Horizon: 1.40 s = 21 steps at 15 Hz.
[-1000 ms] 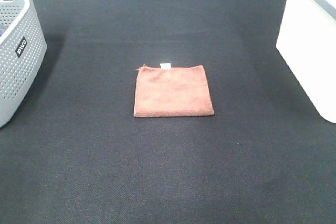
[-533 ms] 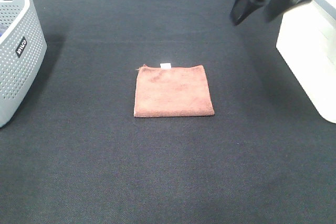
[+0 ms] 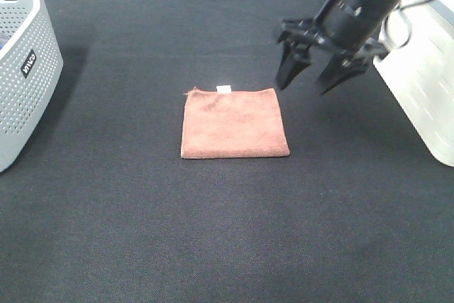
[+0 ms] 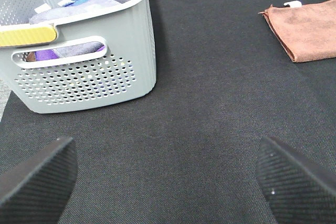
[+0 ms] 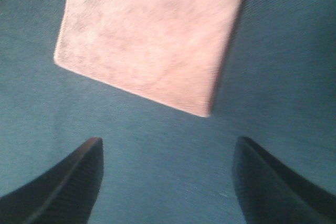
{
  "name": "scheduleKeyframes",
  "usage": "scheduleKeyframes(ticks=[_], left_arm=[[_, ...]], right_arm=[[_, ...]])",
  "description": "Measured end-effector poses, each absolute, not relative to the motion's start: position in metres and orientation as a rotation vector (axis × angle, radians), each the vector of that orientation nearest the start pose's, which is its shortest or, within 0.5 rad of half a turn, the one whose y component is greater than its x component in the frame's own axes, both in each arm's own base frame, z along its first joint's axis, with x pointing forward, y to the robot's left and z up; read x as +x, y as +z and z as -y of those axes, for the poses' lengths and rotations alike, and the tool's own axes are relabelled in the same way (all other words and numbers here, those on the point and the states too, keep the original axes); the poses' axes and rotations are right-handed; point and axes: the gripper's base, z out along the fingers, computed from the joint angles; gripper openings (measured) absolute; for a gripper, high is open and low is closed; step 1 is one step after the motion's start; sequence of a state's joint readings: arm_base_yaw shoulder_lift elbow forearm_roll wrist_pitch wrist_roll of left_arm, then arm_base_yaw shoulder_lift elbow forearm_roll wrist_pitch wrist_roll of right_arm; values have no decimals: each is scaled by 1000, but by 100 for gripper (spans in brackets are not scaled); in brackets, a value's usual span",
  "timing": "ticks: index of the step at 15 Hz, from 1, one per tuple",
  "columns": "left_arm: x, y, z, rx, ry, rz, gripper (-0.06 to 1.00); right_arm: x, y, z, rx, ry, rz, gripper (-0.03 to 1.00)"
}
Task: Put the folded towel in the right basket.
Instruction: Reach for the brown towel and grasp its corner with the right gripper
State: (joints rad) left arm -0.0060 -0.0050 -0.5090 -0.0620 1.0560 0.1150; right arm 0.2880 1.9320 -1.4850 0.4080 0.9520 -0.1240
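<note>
The folded towel [image 3: 235, 123], rust-brown with a small white tag on its far edge, lies flat on the black mat at mid-table. It also shows in the left wrist view [image 4: 307, 29] and the right wrist view [image 5: 152, 35]. My right gripper [image 3: 306, 85] is open and empty, hanging just right of the towel's far right corner. The right basket [image 3: 422, 83], bright white, stands at the right edge, partly cut off. My left gripper [image 4: 168, 177] is open and empty above bare mat, out of the exterior view.
A grey dot-perforated basket [image 3: 25, 69] with a black label stands at the left edge; in the left wrist view [image 4: 84, 72] it holds clothes. A black mat [image 3: 213, 232] covers the table.
My right arm has come into view from the upper right and moved down and left toward the towel's far right corner. The towel has not moved.
</note>
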Motion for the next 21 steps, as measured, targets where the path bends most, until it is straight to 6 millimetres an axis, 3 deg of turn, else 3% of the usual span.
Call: scheduleKeyframes(ticks=[1, 5, 9, 12, 15, 19, 21], left_arm=[[-7, 280, 5, 126, -5, -2020, 87], [-7, 280, 5, 126, -5, -2020, 87], [-7, 280, 5, 126, -5, -2020, 87], [-7, 280, 5, 126, -5, -2020, 87], [-7, 280, 5, 126, -5, -2020, 87], [-7, 280, 5, 126, -5, -2020, 87], [-7, 280, 5, 126, -5, -2020, 87]], right_arm=[[379, 224, -143, -310, 554, -2849, 66], [397, 175, -153, -271, 629, -2906, 66], [420, 153, -160, -271, 633, -2914, 66], [444, 125, -163, -306, 557, -2943, 66], [455, 114, -164, -312, 519, -2939, 66], [456, 105, -165, -313, 527, -2951, 56], [456, 101, -167, -313, 592, -2947, 41]])
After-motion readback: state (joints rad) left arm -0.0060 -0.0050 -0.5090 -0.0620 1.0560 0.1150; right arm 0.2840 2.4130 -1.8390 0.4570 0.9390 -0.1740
